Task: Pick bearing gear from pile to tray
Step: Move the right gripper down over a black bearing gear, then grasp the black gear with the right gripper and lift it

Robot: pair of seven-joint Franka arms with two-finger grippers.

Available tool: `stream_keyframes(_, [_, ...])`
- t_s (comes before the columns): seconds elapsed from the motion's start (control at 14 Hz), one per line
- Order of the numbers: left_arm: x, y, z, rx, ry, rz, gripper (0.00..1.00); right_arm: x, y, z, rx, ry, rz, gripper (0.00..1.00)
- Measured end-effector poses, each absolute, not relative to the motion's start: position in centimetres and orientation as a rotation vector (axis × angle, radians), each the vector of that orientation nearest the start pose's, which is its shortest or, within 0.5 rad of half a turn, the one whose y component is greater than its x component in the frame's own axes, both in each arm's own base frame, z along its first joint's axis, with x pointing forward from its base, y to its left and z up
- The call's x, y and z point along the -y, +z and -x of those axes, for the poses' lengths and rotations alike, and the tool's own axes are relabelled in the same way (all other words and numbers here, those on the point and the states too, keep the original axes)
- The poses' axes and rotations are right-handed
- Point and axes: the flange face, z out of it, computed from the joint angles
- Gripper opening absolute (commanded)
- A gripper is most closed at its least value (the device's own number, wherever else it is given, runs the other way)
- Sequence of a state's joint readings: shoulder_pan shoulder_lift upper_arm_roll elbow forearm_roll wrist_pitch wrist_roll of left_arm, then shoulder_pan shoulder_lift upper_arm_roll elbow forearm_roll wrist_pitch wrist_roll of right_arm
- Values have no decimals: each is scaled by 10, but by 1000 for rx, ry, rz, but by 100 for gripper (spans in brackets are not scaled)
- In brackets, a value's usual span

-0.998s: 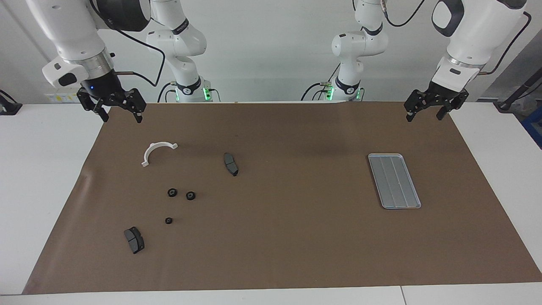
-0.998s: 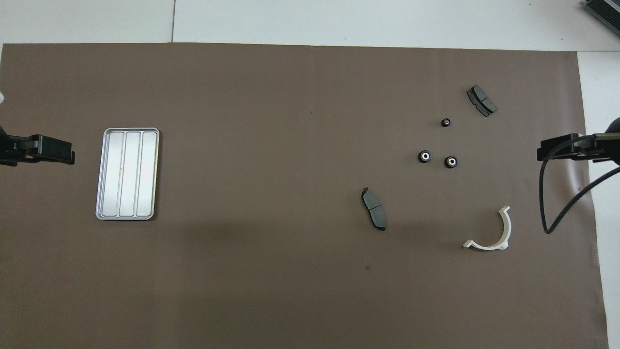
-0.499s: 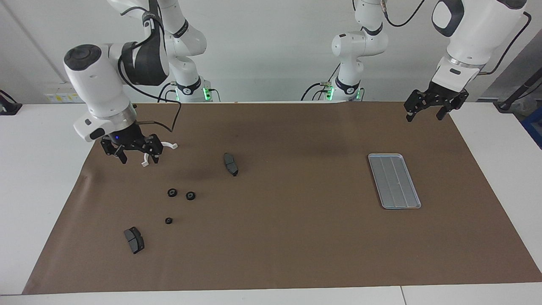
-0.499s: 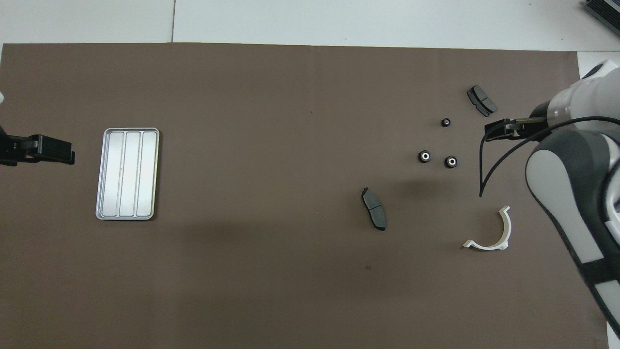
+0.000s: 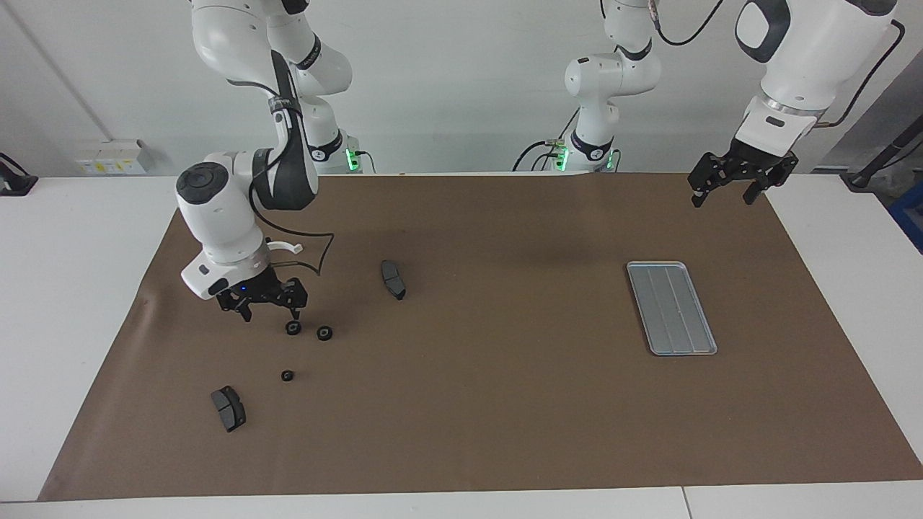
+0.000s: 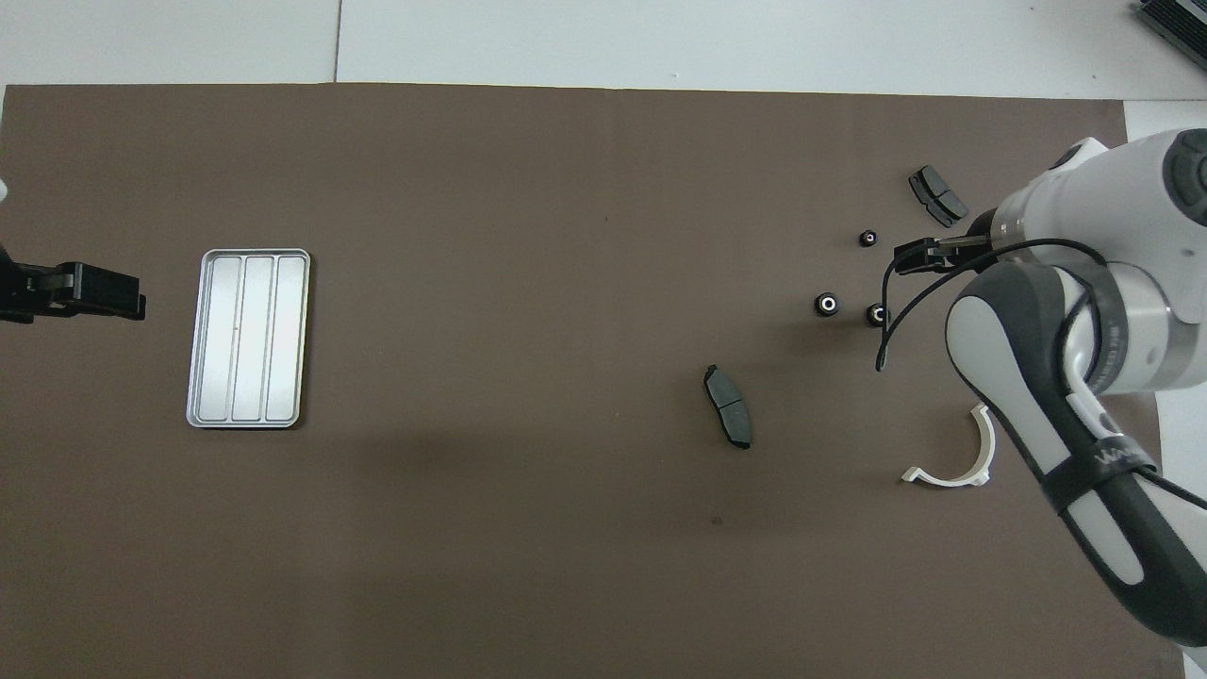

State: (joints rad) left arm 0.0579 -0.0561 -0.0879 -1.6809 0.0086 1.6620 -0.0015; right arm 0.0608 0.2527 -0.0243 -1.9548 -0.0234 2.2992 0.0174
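Bearing gears: you have three small black round gears lying loose on the brown mat at the right arm's end of the table. A pair sit side by side, the gear nearest the gripper [image 5: 293,328] and its neighbour [image 5: 324,333]; a smaller third gear [image 5: 287,375] lies farther from the robots than these two.
Rest of the pile: one brake pad [image 5: 228,408] lies farthest from the robots, a second brake pad [image 5: 393,279] lies toward the middle of the table, and the white bracket [image 6: 952,455], partly hidden by the arm, lies nearest the robots.
Right gripper: your right gripper [image 5: 263,300] hangs low over the mat with its fingers spread apart and empty; the fingertips are still clear above the mat, short of the nearest gear of the pair, not visibly touching it.
Step in hand: by my reading, you are on the approach to the first pick; nothing is grasped.
Next move: centre the open fingers on one gear so they straddle it, descend to the mat, then close. The neighbour is near, so keep the fingers clear of it or you may knock it away. The gears are tiny and round, so a shallow or off-centre pinch could let one roll or pop out.
Tray: the tray [image 5: 671,308] sits empty, well apart from the pile, at the left arm's end of the table.
Left gripper: your left gripper [image 5: 723,183] waits in the air by the mat's corner nearest the robots, fingers apart, holding nothing.
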Motion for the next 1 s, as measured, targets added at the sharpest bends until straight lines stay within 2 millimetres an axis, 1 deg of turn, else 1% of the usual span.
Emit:
stream_keyframes(0.29, [17, 611, -544, -46, -58, 3128, 100, -26, 326, -605, 67, -182, 3155, 100])
stream_keyframes(0.5, [17, 611, -544, -46, -58, 3128, 100, -26, 301, -602, 69, -162, 3157, 100])
stream_keyframes(0.57, [17, 611, -544, -46, -58, 3128, 100, -26, 295, -601, 69, -153, 3157, 96])
stream_keyframes(0.71, [17, 611, -544, -46, -58, 3128, 100, -26, 291, -599, 69, -141, 3158, 82])
stream_keyframes(0.93, [17, 611, -544, -46, -58, 3128, 100, -23, 290, -599, 63, -139, 3159, 70])
stream_keyframes(1.0, [17, 611, -544, -46, -58, 3128, 100, -22, 290, -599, 60, -138, 3159, 69])
